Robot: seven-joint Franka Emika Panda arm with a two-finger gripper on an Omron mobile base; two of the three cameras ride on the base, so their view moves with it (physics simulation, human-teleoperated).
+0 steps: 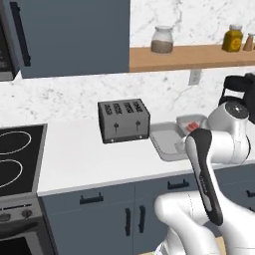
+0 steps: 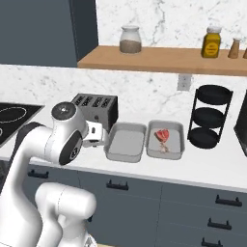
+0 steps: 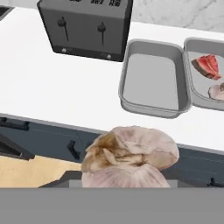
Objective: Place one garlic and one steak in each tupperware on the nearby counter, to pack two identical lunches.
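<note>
1. Ahead of the gripper and beyond the counter's point(image 3: 65, 109) front edge, as seen in the hand view, lies the near tupperware point(image 3: 154, 79), bare inside; its long axis runs away from the edge, toward the wall.
2. A garlic point(image 3: 131, 155) is seen close at the bottom of the hand view, and the jaws are judged to be closed on it at a partly open width; the fingertips themselves are hidden by the bulb.
3. Just beside the bare tray, on the side away from the toaster point(image 2: 96, 110), the second tupperware point(image 2: 179, 143) is found, already holding a steak point(image 2: 162, 135) and a pale second garlic point(image 3: 217, 92).
4. In the right base view the wrist is seen low at the counter's front, near the bare tray's toaster-side corner, the elbow bent and raised above it.
5. A short forward carry over the rim is judged to be what the release calls for.
</note>
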